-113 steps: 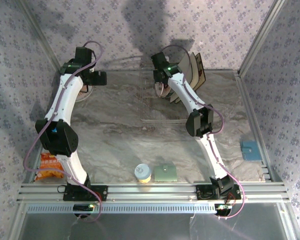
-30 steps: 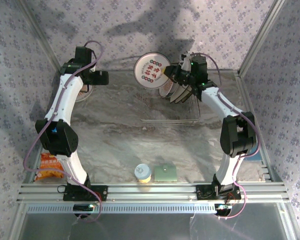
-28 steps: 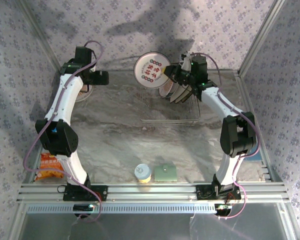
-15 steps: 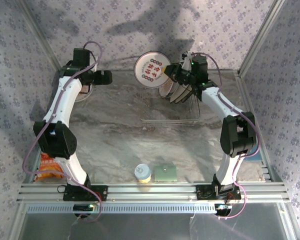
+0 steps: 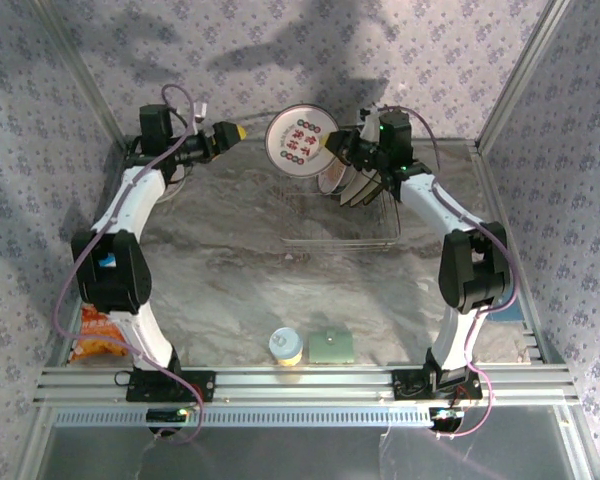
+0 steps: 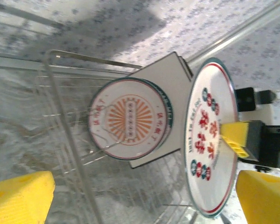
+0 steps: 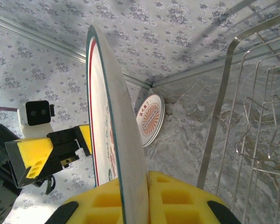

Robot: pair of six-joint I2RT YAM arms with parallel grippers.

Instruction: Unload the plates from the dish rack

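One round plate (image 5: 297,141) stands on its edge up in the air, over the far edge of the table (image 5: 230,270). The right claw (image 5: 332,143) is squeezed tight on its rim. More plates (image 5: 352,186) stand in the dish rack (image 5: 340,230) just beside it, by the far edge of the table. The left claw (image 5: 230,132) is wide open and holds nothing. It points at the round plate, close but not touching.
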